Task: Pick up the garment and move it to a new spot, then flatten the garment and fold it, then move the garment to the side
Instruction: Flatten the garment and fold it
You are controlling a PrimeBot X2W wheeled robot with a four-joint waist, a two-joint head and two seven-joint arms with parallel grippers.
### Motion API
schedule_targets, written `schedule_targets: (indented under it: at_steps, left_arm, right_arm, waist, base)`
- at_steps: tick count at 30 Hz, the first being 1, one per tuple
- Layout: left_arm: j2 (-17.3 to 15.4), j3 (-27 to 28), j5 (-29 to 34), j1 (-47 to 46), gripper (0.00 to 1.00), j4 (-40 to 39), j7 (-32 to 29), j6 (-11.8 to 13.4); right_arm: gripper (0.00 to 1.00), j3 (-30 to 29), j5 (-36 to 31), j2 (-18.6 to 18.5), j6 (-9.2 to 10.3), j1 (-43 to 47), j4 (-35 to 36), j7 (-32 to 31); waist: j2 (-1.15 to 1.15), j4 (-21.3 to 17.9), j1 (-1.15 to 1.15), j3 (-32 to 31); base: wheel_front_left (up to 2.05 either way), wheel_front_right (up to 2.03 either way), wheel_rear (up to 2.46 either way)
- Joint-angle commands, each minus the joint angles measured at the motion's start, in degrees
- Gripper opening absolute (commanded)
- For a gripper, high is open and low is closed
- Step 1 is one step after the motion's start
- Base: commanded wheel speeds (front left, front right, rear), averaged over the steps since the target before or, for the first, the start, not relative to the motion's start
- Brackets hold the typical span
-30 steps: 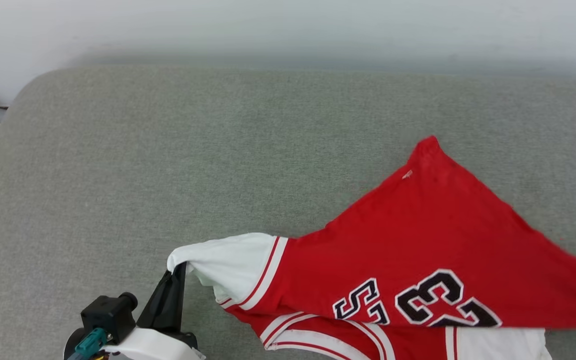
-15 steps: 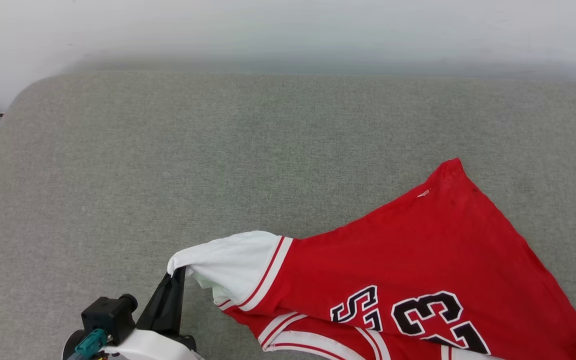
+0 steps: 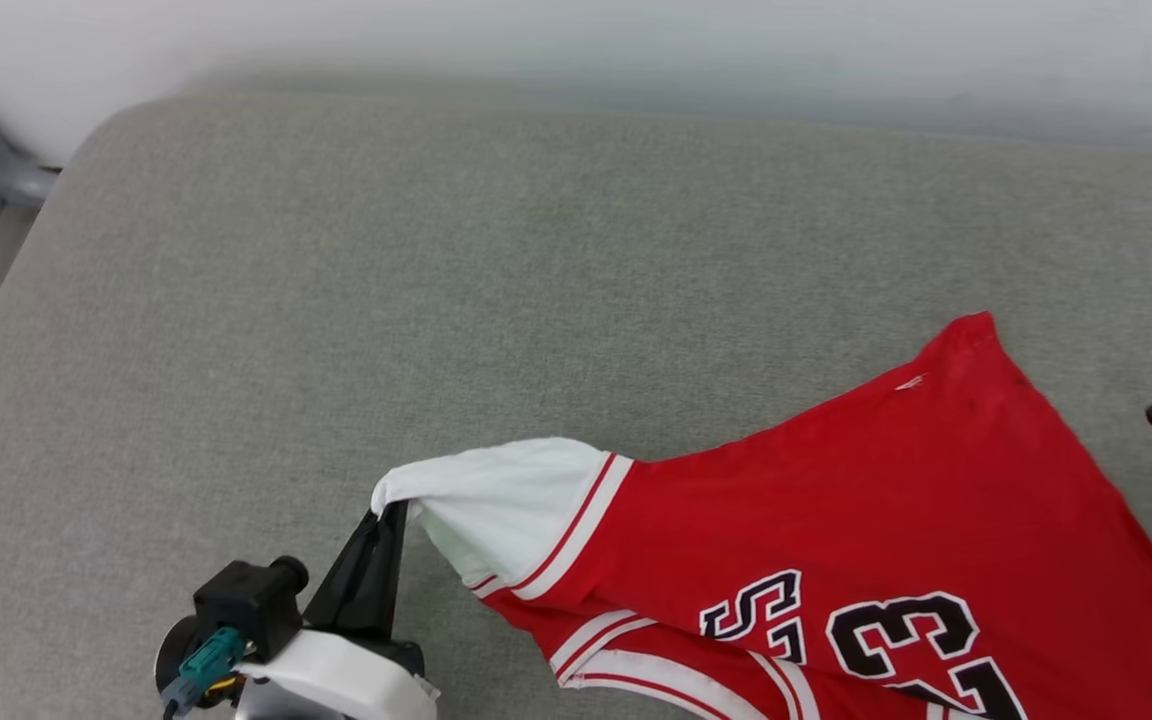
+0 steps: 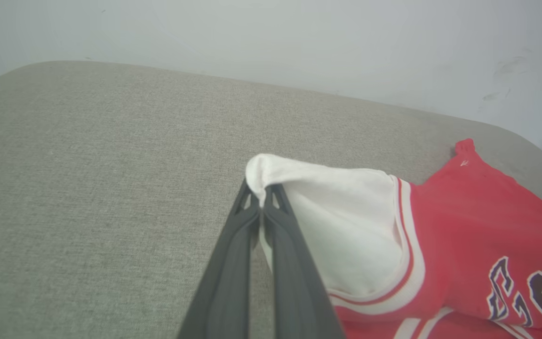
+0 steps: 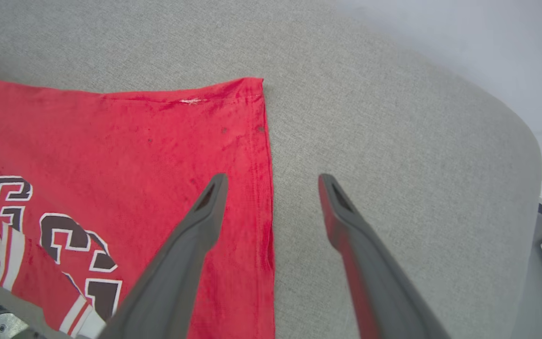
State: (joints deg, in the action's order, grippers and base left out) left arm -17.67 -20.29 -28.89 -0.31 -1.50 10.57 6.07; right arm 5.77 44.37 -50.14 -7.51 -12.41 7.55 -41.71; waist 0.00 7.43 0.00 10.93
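On the near right of the cushion (image 3: 336, 300), the garment (image 3: 836, 500) is laid with its red body spread mostly flat and one hem corner pointing to the far side. Its near part is doubled, a striped layer showing under the lettering (image 3: 896, 630). Its white sleeve (image 3: 506, 490) is stretched to the left and lifted off the surface at its tip, where it is pinched by the left gripper (image 3: 391, 515), whose fingers are pressed together on the cloth. The right gripper (image 5: 273, 179) is moving well above the right hem, its fingers spread wide with nothing between them.

The move to a new spot is judged done and the flattening under way: the right side lies smooth, the sleeve is drawn out taut, but the near layers are not yet straightened. Folding and the move to the side are judged left to do.

The cloth is seen as a thin, limp knit, faintly mottled, with a stitched hem, white-and-red striped trim and dark, white-edged figures. The cushion is a coarse grey-green weave with rounded corners, set against a plain pale wall (image 3: 536, 30).
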Motion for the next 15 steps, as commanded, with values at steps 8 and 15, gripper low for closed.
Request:
schedule_targets:
  at_steps: [8,15]
  left_arm:
    - [1.78,-2.13,0.99,-4.45,0.00,0.07,0.71,-0.92]
    - [3.05,-3.19,1.49,-7.07,0.00,0.50,1.29,-1.65]
  right_arm:
    - [1.00,11.92,-4.87,3.68,0.06,-18.59,-9.19,-9.36]
    - [1.00,17.84,-7.64,6.24,0.06,-27.25,-18.37,-10.48]
  waist:
    - [0.00,4.10,0.00,5.50]
    - [0.00,6.13,0.00,8.95]
  base:
    - [0.00,0.00,0.00]
    - [0.00,0.00,0.00]
